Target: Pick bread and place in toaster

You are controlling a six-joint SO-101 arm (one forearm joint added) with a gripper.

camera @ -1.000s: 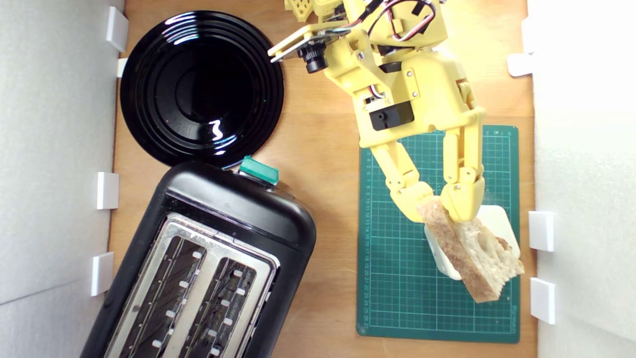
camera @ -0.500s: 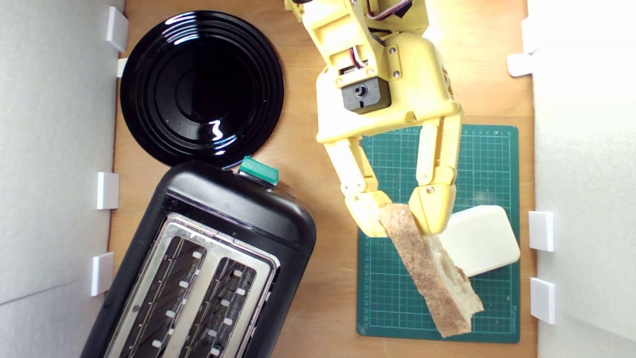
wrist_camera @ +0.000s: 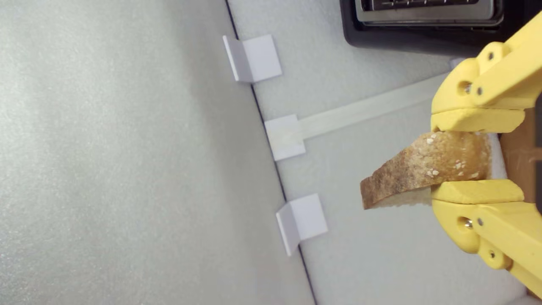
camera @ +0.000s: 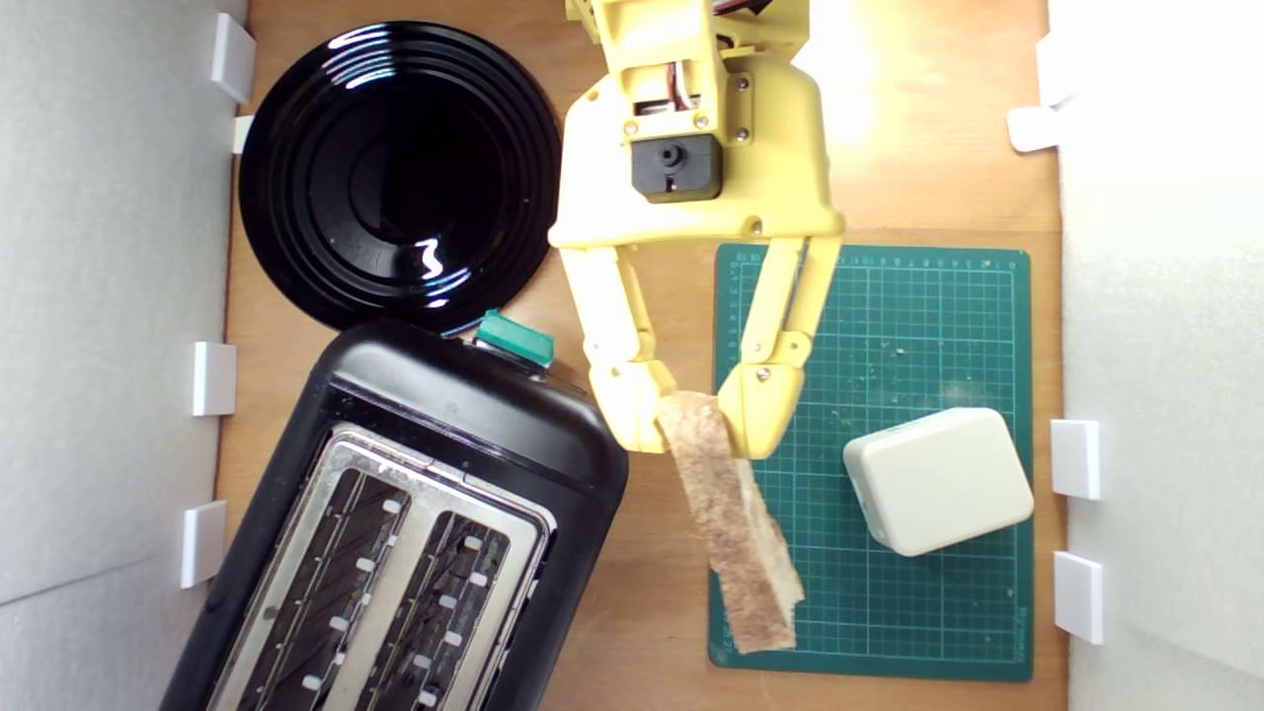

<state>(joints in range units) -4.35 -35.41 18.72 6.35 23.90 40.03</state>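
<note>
Where the two yellow fingers meet, the gripper point(camera: 693, 420) is clamped on one end of the bread point(camera: 736, 523), holding it clear of the table point(camera: 642, 286). In the exterior view the slice is seen edge-on, its brown floury crust showing with a strip of pale crumb along the right, and it trails away from the fingertips over the near-left part of the green mat point(camera: 918, 326), its held end just beside the toaster's corner and not touching it. The wrist view shows what that view hides: the gripper point(wrist_camera: 476, 156) pinches the bread point(wrist_camera: 423, 171) across its thickness, one pad on each face, with the crust's curved end jutting out past the fingertips and a thin line of pale crumb under it.

The toaster point(camera: 415, 513) stands at the exterior view's lower left, set at an angle, both slots open upward in its silver top, a teal knob point(camera: 513, 338) at the end nearest the gripper. The wrist view catches only an edge of the toaster point(wrist_camera: 423, 25) against white walls. Behind the toaster lies the black plate point(camera: 395, 178). On the mat, at the exterior view's right of the bread and apart from it, sits the cream box point(camera: 938, 479).
</note>
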